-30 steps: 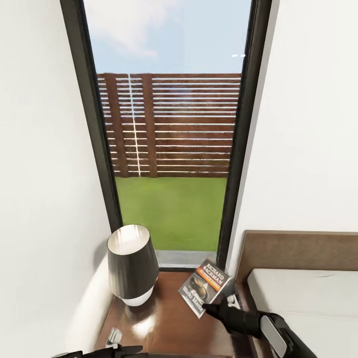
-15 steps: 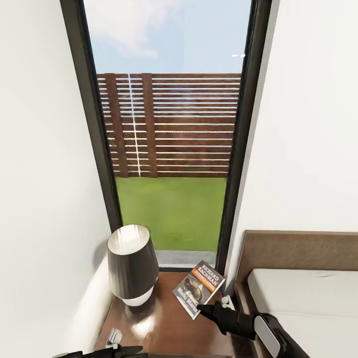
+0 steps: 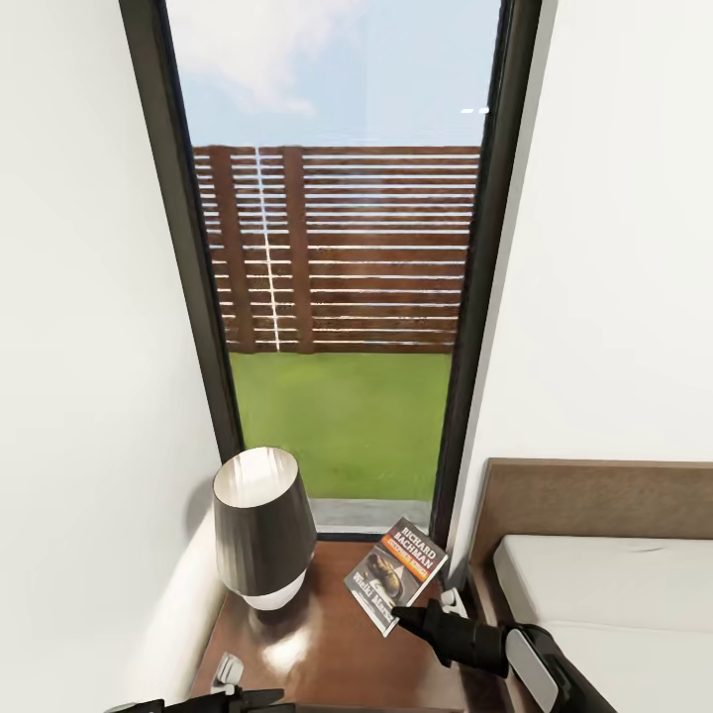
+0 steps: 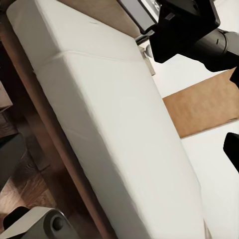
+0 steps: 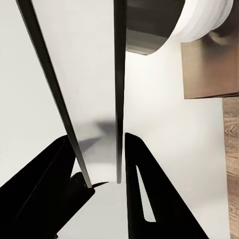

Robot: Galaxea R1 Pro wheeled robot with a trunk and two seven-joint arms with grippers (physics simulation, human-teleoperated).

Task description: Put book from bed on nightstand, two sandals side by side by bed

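Note:
My right gripper [image 3: 400, 619] is shut on the book [image 3: 397, 573], a dark paperback with an orange band. It holds the book by its lower corner, tilted, just above the dark brown nightstand [image 3: 327, 659]. In the right wrist view the book [image 5: 95, 109] runs edge-on between the two black fingers [image 5: 142, 174]. The bed [image 3: 604, 584], with its white mattress and brown headboard, lies to the right of the nightstand. My left gripper [image 3: 230, 681] is low at the nightstand's front left corner, and its jaws are not clear. The sandals are out of view.
A lamp [image 3: 262, 525] with a dark shade stands on the left half of the nightstand, close to the book. A tall dark-framed window [image 3: 337, 297] rises behind it, with white walls on both sides. The left wrist view looks along the mattress [image 4: 114, 124] toward my right arm [image 4: 199, 30].
The right gripper has carried the book a little to the left and lower over the nightstand. It has held still for the last half second. The left arm has not moved.

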